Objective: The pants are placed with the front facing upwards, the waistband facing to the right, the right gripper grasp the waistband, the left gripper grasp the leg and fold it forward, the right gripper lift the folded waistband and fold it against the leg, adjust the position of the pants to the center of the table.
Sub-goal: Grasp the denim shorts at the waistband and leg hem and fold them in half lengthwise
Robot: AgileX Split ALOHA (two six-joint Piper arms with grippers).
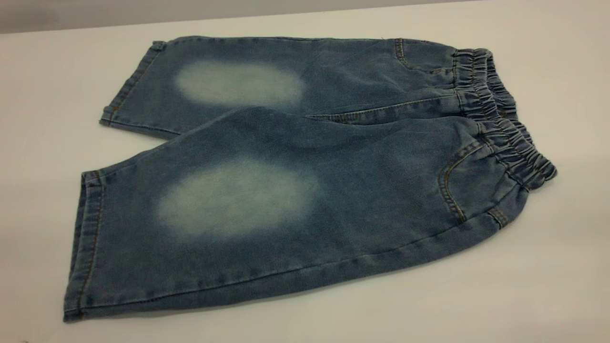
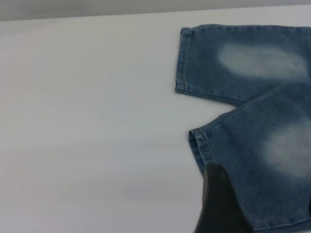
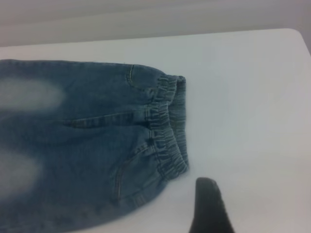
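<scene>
Pants flat on table, front up, unfolded, both legs spread toward exterior view's left, hems apart in a shallow V. Waistband at right end, ruched, lying on tabletop, ungrasped. Pale faded oval on each leg. Tan stitching along fly seam and pocket curves near waistband. Near leg hem close to front edge of exterior view, far leg hem farther back.

No arm or gripper visible in exterior view.

Left wrist view: leg hems of pants on table; one black fingertip of left gripper over the nearer leg's hem area, contact with denim unclear. Second finger barely at frame edge, so spread of fingers cannot be told.

Right wrist view: waistband end of pants on table; single dark fingertip of right gripper above bare table just beside the waistband's near corner, apart from the fabric. Other finger out of frame, apart or together cannot be told.
</scene>
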